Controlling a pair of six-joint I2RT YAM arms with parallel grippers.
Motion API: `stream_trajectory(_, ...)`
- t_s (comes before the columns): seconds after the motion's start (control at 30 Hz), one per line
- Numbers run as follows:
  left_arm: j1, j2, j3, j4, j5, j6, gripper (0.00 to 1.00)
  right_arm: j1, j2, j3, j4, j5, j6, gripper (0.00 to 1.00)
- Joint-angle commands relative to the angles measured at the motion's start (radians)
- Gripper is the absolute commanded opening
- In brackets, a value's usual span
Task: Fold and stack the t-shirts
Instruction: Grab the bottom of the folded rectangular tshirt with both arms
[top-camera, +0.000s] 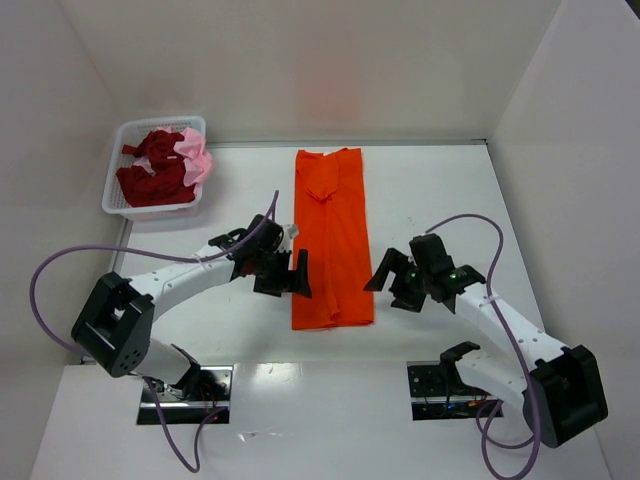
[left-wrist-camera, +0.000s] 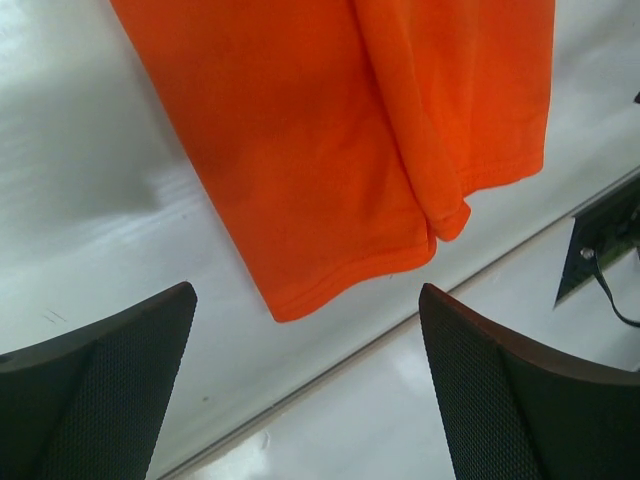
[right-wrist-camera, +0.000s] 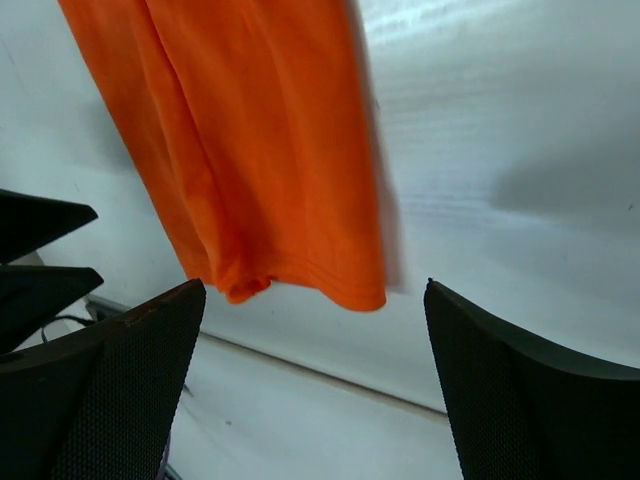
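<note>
Left gripper (top-camera: 285, 280): spread wide, holding nothing, just off the shirt's left edge.
Right gripper (top-camera: 392, 287): wide apart too, empty, near the right edge.
Orange t-shirt (top-camera: 332, 240): long folded strip, flat between both.

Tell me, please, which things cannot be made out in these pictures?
Top view: dark red cloth and pale pink cloth lie crumpled in the basket; their folds hide how many shirts there are.
Left wrist view: the orange t-shirt is cut off by the upper edge.
Right wrist view: its right edge is blurred, its far end cut off too.
</note>
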Motion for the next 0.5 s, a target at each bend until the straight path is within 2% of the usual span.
stream_trajectory(0.0,-0.001,-0.027,-0.022,-0.012,0.092,-0.038,1.0,0.051,-0.059,-0.035,-0.042,0.002,0.093,0.95)
stream_trajectory(0.27,-0.001,-0.039,-0.071,-0.055,0.142,-0.09,0.99,0.099,-0.037,-0.098,-0.011,-0.024,0.127,0.79)
stream_trajectory(0.47,-0.001,-0.105,-0.115,-0.065,0.107,-0.176,0.97,0.099,-0.002,-0.098,-0.021,0.013,0.127,0.78)
